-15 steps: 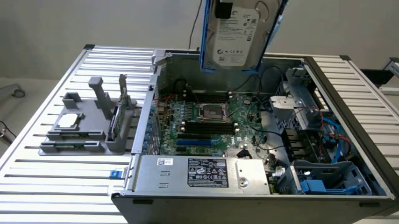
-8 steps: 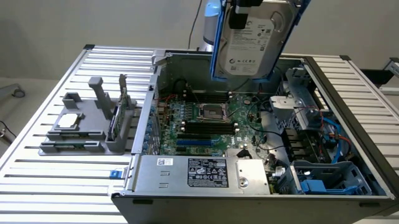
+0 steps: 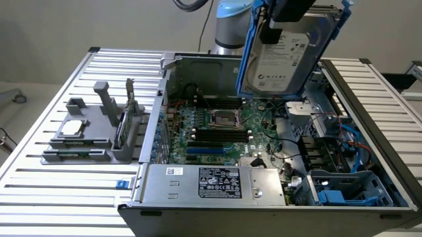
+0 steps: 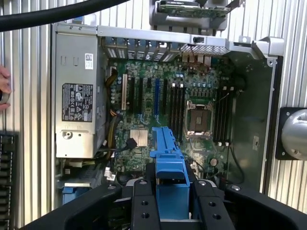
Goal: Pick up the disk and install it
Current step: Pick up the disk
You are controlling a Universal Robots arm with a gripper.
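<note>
Exterior view: you've got one gripper [image 3: 278,27] clamped on the one disk [image 3: 287,57], held on edge over the far part of one open computer case [image 3: 197,219], one grey stand [image 3: 86,143] on the exterior view's left.

Soft, even white light falls from above onto the computer case [image 3: 204,74]; the slatted table [image 3: 66,197] beside the case is bright, with faint glare along its ribs; inside the case, the walls cast mild shade over the motherboard [image 3: 218,128]; the disk [image 3: 283,54] above the case is evenly lit; in the wrist view the table beside the case looks washed pale, and the gripper [image 4: 173,191] over the case is nearly black.
</note>
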